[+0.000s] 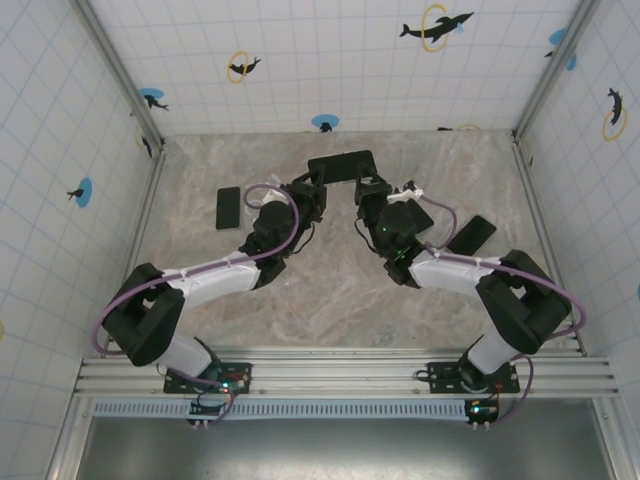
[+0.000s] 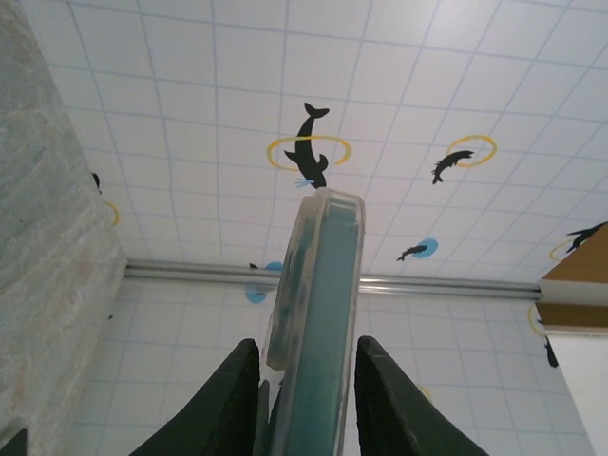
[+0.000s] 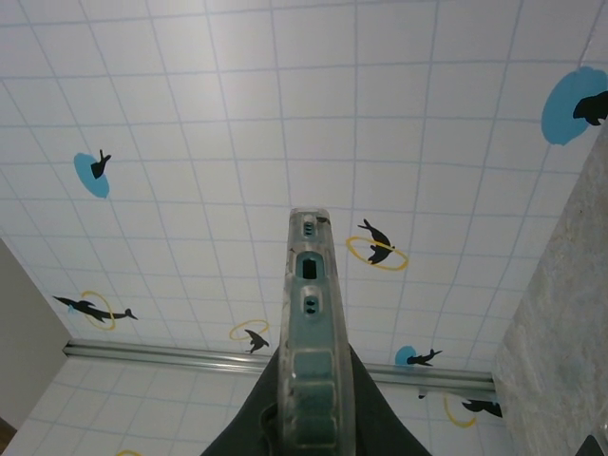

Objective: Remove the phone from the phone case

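The phone [image 1: 342,165] is held up off the marble table between both arms, at the back centre. In the right wrist view it is a teal phone [image 3: 312,313] in a clear phone case [image 3: 329,285], seen edge on, and my right gripper [image 3: 314,375] is shut on it from below. My left gripper [image 1: 318,183] is at the phone's left end. Its dark fingers [image 2: 223,408] flank the teal phone [image 2: 328,323] closely, with a thin gap on the right side. The clear case edge [image 2: 285,304] stands slightly off the phone there.
A black phone [image 1: 228,208] lies flat on the table [image 1: 330,290] left of the left arm, and another [image 1: 471,234] lies to the right of the right arm. Tiled walls [image 1: 60,150] with metal corner posts enclose the table.
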### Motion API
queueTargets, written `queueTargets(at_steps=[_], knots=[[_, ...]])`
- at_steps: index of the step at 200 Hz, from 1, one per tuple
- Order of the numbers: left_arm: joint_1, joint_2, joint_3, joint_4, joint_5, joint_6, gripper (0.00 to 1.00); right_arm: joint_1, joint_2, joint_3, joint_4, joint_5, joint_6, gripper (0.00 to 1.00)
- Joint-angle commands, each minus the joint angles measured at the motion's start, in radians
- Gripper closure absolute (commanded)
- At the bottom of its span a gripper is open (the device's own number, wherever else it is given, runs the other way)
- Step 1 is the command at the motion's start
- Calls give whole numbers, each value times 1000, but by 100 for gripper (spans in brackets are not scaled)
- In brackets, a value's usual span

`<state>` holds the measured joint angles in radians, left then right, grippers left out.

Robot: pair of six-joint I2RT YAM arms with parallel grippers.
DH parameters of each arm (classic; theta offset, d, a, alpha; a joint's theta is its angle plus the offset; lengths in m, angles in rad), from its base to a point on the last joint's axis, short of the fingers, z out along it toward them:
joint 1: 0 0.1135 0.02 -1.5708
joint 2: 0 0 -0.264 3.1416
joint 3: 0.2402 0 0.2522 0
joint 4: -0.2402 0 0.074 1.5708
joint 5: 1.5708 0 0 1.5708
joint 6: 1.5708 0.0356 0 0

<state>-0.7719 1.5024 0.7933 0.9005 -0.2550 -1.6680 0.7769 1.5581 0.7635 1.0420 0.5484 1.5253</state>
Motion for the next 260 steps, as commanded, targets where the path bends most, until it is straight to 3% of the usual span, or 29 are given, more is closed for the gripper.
queueTargets(at_steps=[1,60,97,139,163,198,215,237,260], knots=[[-7,16,43,64,-3,-18,78,6,-59,-4,4,41,30,100],[-9,28,47,72,28,-22,94,4,-72,-10,-3,28,20,100],[-7,17,70,14,63,29,100,-9,-72,-19,25,-13,-3,63],[32,-26,50,-38,128,76,100,-45,-120,-50,-27,-107,-137,42],[86,-51,90,-123,259,182,100,-99,-156,-58,-118,-265,-227,35],[210,-70,157,-207,507,333,100,-195,-209,-75,-238,-499,-346,35],[272,-71,174,-227,632,380,100,-251,-223,-102,-198,-633,-363,36],[321,-92,175,-246,682,421,100,-297,-224,-113,-93,-800,-370,36],[341,-81,213,-209,747,404,100,-301,-214,-123,8,-880,-351,37]])
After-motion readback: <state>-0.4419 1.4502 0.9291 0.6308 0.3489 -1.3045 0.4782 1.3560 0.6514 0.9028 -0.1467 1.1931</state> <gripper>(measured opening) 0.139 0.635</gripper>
